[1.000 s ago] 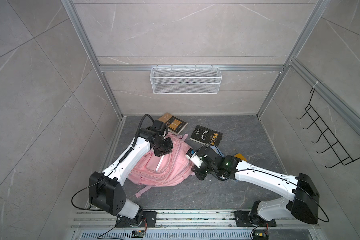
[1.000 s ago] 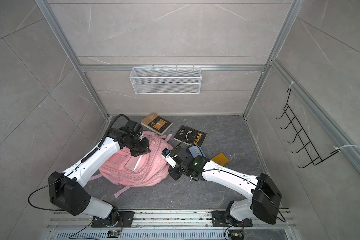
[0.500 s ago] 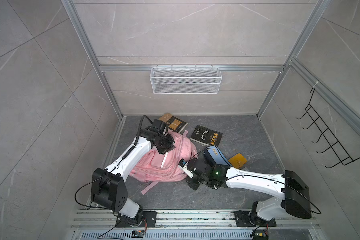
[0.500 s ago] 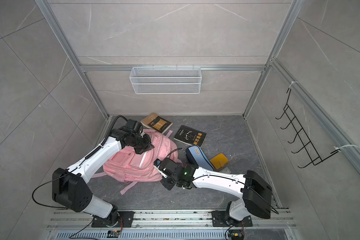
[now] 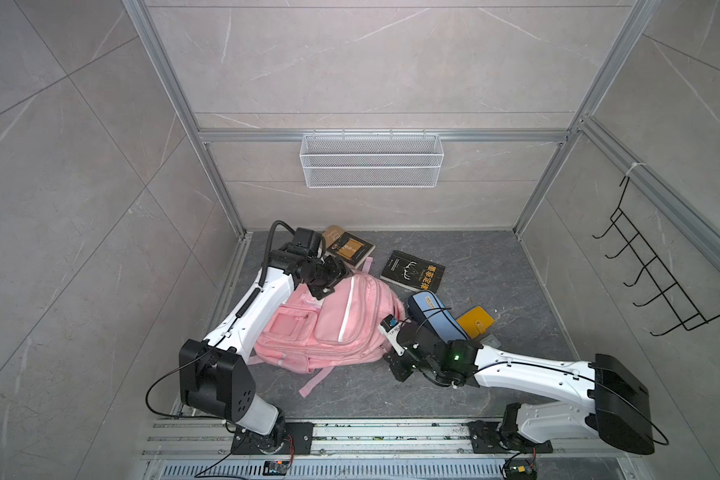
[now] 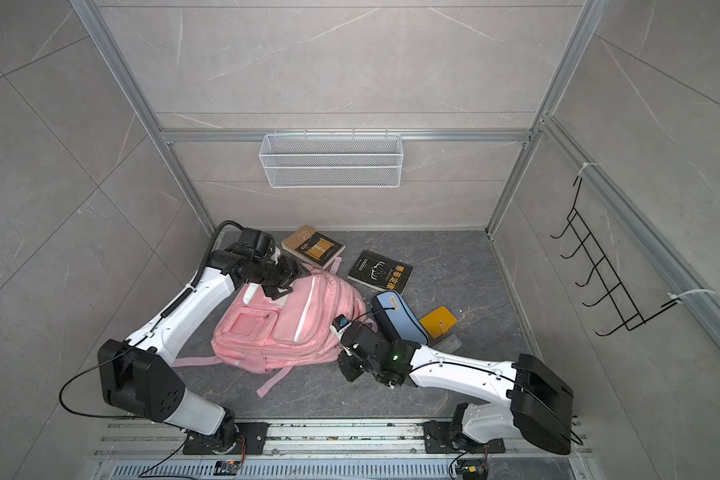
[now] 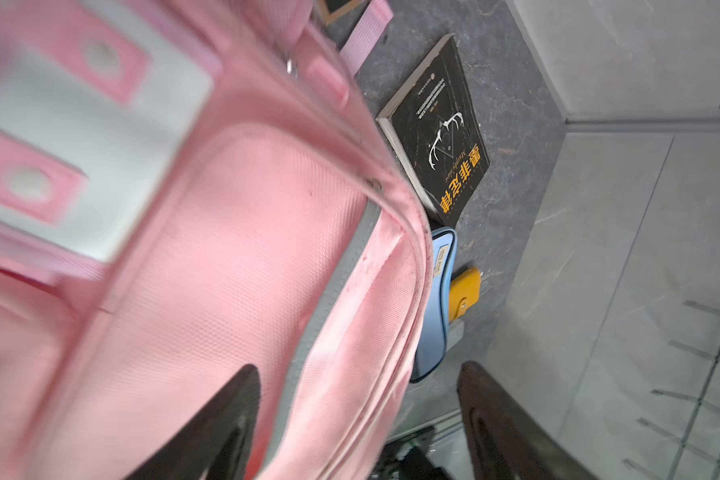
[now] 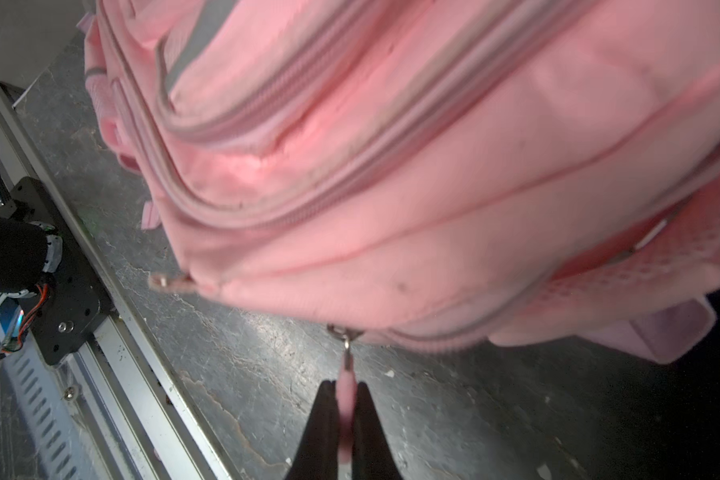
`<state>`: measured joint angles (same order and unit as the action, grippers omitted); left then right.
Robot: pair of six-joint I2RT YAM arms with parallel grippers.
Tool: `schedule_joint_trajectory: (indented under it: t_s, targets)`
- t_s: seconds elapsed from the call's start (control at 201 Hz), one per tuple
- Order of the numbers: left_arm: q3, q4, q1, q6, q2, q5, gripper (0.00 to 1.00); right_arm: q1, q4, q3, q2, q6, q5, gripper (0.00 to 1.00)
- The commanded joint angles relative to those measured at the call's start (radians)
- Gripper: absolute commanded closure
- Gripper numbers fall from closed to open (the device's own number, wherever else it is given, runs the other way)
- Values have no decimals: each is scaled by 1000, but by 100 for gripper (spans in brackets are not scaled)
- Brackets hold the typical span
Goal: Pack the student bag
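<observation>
1. The pink student bag is seen lying flat on the dark grey floor, front pockets up. In both top views it is framed between the two arms, and one strap is trailed out toward the base rail.
2. The left gripper is held over the bag's far end, close to the white-flapped pocket. Its fingers are spread wide apart, and nothing is clamped between them.
3. The right gripper is set low at the bag's near right corner. Its jaws are pinched together on a pink zipper pull, which is stretched straight out from its metal slider.
4. A black book is laid just past the bag's far right corner. A brown book is seen behind the bag, beside the left wrist.
5. A light-blue pencil case is lying just beside the bag's right side, with a yellow wallet tucked against its outer edge.
6. A white wire basket is hung on the back wall, and a black hook rack is mounted on the right wall.
</observation>
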<state>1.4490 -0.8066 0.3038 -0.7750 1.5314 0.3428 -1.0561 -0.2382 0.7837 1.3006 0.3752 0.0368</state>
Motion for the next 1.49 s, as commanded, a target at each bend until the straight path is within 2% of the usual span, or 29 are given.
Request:
schedule_joint_trajectory:
  t_s: [0.0, 0.1, 0.204, 0.274, 0.443, 0.603, 0.842, 0.991, 1.365, 1.489]
  targets:
    - [52, -195, -73, 295, 31, -49, 14, 53, -11, -13, -61, 25, -27, 100]
    - [39, -249, -105, 407, 46, -117, 14, 109, -31, -5, -77, 13, -53, 100]
    - [9, -241, -103, 459, 72, -15, 15, 148, -62, 17, -71, -6, -70, 100]
    - [-24, -197, -83, 443, 77, 76, 21, 175, -76, 28, -60, -19, -87, 100]
    - [-118, -91, -43, 374, 89, 169, 30, 228, -106, 61, -32, -53, -114, 100]
    - [-198, 10, -34, 322, 107, 188, 36, 255, -118, 76, -17, -71, -129, 100]
    - [-221, 67, 16, 303, 164, 200, 47, 264, -112, 66, -3, -76, -137, 100]
    - [-252, 94, 37, 281, 187, 182, 47, 268, -102, 57, -3, -73, -133, 100]
    - [-327, 108, 50, 258, 158, 112, 41, 276, -102, 55, 2, -83, -132, 100]
    - [-364, 168, 54, 233, 150, 156, 42, 278, -101, 55, 3, -88, -134, 100]
